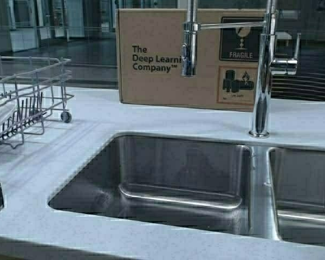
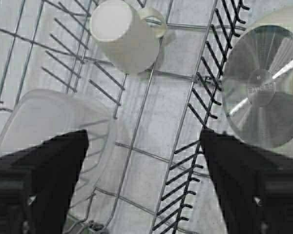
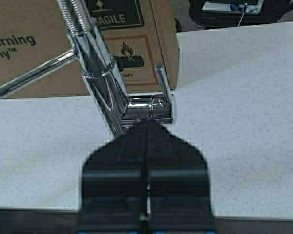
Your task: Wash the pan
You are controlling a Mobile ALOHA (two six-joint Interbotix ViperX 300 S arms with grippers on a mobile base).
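A double steel sink (image 1: 168, 179) and cardboard box (image 1: 168, 59) flank the chrome faucet (image 3: 100, 83), while the dish rack (image 2: 151, 146) holds a plastic lid (image 2: 49, 126), mug (image 2: 122, 34) and the pan (image 2: 263, 97); left gripper (image 2: 144, 175) spreads wide above the rack, empty, and right gripper (image 3: 146, 134) is pressed together near the faucet lever (image 3: 162, 83).
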